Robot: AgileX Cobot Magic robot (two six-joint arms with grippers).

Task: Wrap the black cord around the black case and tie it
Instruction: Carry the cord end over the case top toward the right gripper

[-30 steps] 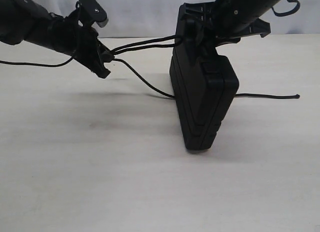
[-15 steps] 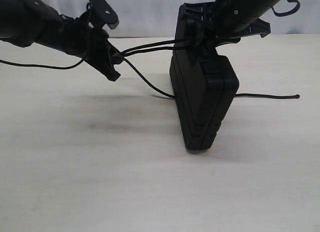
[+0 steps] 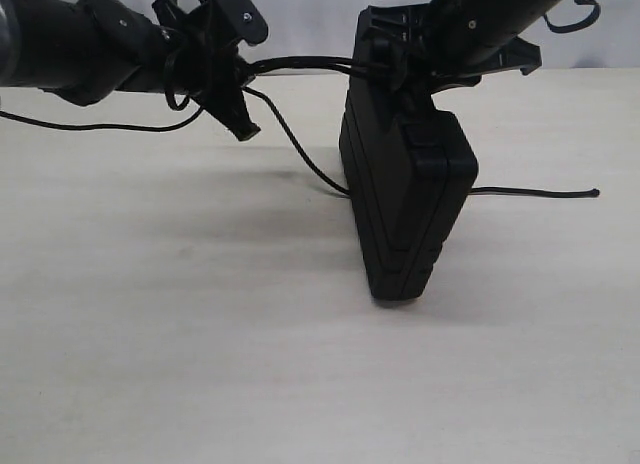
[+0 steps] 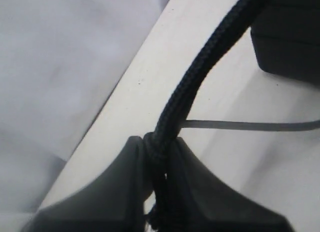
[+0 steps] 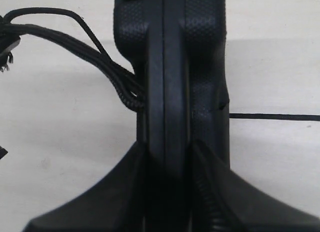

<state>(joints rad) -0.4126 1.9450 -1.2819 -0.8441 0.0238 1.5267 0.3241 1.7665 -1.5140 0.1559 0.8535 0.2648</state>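
The exterior camera faces the black case (image 3: 405, 214) from farther off; the 2 wrist cameras sit close beside it; all 3 share it.

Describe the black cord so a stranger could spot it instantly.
Find the black case standing on edge mid-table. The black cord runs from its top to the left fingers, trailing onto the table. It's braided and thicker than the smooth cable under the left arm.
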